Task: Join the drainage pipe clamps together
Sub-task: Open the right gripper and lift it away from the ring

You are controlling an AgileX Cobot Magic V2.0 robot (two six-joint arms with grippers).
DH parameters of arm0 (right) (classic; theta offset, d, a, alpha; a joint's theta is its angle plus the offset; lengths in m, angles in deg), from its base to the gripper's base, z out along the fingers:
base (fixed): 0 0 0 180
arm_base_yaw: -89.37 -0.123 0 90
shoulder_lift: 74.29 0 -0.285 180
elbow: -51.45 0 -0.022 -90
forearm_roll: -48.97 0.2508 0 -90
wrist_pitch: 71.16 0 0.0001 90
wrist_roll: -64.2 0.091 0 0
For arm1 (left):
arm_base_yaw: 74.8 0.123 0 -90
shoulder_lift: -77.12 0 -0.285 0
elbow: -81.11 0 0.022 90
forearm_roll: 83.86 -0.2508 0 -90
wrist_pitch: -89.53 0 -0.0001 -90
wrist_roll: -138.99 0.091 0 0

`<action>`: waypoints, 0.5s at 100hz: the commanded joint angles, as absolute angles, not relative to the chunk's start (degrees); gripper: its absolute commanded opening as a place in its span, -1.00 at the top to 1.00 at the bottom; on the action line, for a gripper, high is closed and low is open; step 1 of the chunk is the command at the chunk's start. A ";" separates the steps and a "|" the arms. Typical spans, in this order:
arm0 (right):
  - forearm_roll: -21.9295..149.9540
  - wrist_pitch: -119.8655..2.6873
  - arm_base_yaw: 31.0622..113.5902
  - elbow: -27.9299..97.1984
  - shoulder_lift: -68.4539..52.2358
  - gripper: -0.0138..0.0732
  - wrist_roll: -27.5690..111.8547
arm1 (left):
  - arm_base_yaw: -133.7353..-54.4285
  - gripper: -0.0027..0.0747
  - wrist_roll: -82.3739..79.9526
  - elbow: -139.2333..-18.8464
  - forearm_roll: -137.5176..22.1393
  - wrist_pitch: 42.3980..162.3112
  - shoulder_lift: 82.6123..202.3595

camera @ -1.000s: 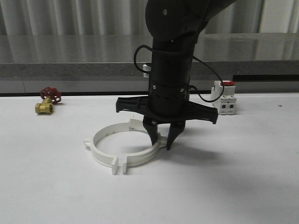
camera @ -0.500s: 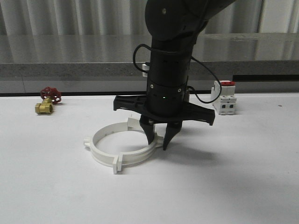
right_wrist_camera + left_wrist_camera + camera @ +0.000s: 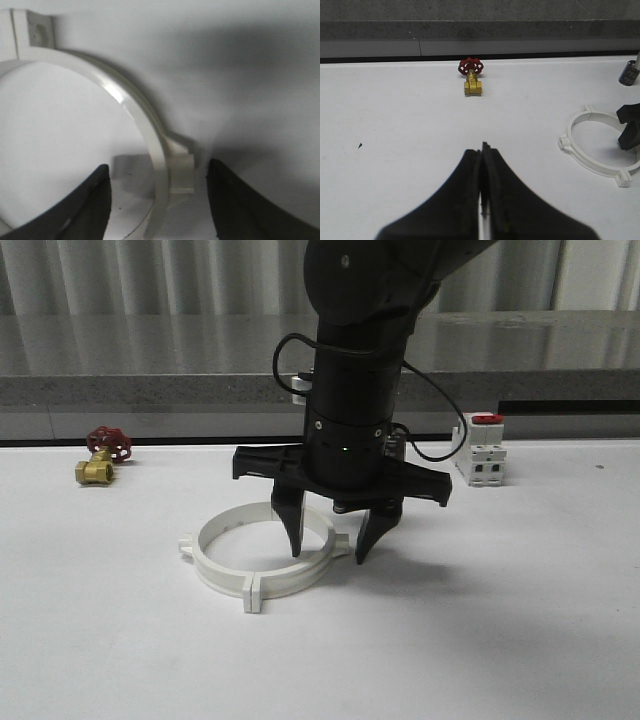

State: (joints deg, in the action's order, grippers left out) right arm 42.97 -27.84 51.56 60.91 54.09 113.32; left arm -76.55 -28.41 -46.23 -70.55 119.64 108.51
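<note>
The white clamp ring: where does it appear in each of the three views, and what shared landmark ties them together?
Front view: clamp ring lies on the table at centre, under the right gripper.
Left wrist view: at the right edge.
Right wrist view: close up, its rim arcs between the open fingers.
Shared landmark: the ring's outer lug, beside the right gripper's fingers.

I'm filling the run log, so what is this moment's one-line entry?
right gripper: open, astride right clamp half | drainage pipe clamps: closed ring, front tabs meeting | left gripper: shut, empty | brass valve: untouched
</note>
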 commanded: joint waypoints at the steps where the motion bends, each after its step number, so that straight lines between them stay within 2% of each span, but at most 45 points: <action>1: 42.79 -27.27 51.70 62.37 51.40 -0.37 112.34 | -76.38 0.99 -28.46 -47.61 -69.47 115.25 108.72; 50: 37.74 -25.81 55.10 65.10 38.37 -0.37 100.12 | -76.38 0.99 -28.46 -47.61 -69.47 115.25 108.72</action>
State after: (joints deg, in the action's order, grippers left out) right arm 39.67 -25.30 53.77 63.20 44.73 103.06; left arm -76.55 -28.41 -46.23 -70.55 119.64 108.51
